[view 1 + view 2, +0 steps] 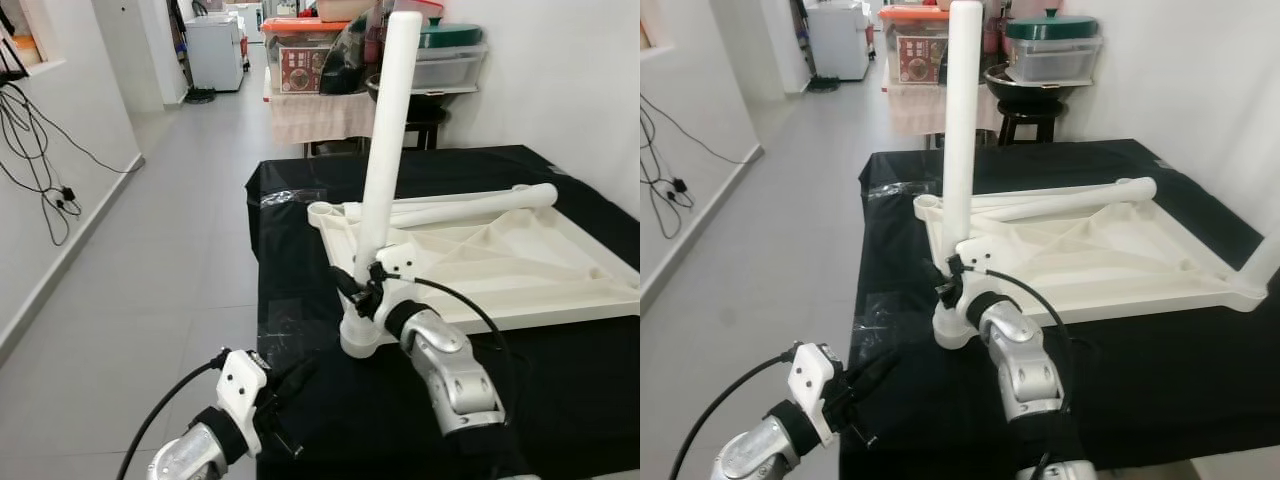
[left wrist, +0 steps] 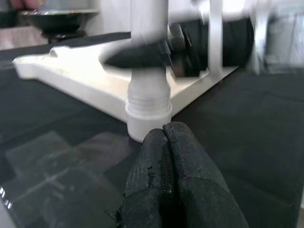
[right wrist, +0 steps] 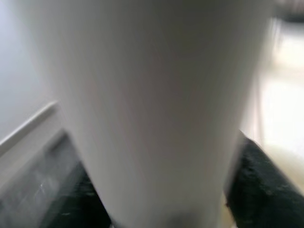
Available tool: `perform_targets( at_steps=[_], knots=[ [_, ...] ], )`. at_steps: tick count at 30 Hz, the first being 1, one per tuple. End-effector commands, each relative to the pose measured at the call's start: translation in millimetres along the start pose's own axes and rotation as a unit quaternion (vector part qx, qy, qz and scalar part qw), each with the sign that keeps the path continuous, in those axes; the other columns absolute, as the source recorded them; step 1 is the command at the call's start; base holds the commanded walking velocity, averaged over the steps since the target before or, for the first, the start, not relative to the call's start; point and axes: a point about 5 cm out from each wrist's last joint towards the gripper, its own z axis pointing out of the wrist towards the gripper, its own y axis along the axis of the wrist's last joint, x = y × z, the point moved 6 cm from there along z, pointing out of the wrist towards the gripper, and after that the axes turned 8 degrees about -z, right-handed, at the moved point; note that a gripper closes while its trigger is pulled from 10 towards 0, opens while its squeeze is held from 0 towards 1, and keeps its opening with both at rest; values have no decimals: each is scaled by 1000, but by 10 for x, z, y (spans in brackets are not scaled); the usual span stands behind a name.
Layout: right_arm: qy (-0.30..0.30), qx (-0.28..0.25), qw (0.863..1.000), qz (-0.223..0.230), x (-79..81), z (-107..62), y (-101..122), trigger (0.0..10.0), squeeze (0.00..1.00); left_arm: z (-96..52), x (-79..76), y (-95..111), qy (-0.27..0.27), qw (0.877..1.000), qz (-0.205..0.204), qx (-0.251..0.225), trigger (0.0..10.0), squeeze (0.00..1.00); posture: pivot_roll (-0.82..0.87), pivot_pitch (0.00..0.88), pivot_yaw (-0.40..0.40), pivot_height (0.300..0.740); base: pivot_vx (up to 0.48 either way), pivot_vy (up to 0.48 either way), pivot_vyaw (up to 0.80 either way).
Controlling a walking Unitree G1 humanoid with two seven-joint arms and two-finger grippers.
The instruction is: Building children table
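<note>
A white children's tabletop (image 1: 520, 270) lies upside down on a table covered in black cloth (image 1: 560, 390). At its near left corner a long white leg (image 1: 385, 150) stands almost upright in the corner socket (image 1: 360, 338). My right gripper (image 1: 362, 285) is shut on the leg just above the socket; the leg (image 3: 152, 104) looms close in the right wrist view. A second white leg (image 1: 470, 205) lies across the tabletop's far side. My left gripper (image 1: 290, 385) is shut and empty, low at the cloth's front left, pointing at the socket (image 2: 148, 114).
A tiled corridor (image 1: 170, 240) runs along the left of the table, with cables (image 1: 40, 170) hanging on the left wall. Behind the table stands a cluttered stand with boxes and containers (image 1: 310, 60) and a dark stool (image 1: 425, 120). A white wall (image 1: 560, 80) is on the right.
</note>
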Motion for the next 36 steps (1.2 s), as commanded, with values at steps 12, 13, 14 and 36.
perform_targets(
  at_steps=[12, 13, 14, 36],
  knots=[
    [117, -94, 989, -12, -342, -67, 559, 10000, 0, -48, 68, -23, 29, 1000, 3, 8, 10000, 0, -35, 0, 12, 740, 0, 0, 0],
    [117, -94, 989, -12, -342, -67, 559, 10000, 0, -48, 68, -23, 29, 1000, 3, 8, 10000, 0, -35, 0, 12, 740, 0, 0, 0],
    [166, -99, 981, -26, -303, -103, 580, 10000, 0, -58, 85, -26, 35, 999, 9, 9, 10000, 0, -28, 0, 10, 740, 0, 0, 0],
    [307, -74, 948, -46, -180, -295, 287, 0, 0, 11, 150, -59, 44, 999, -7, 2, 10000, 0, -20, 0, -5, 740, 0, 0, 0]
  ],
)
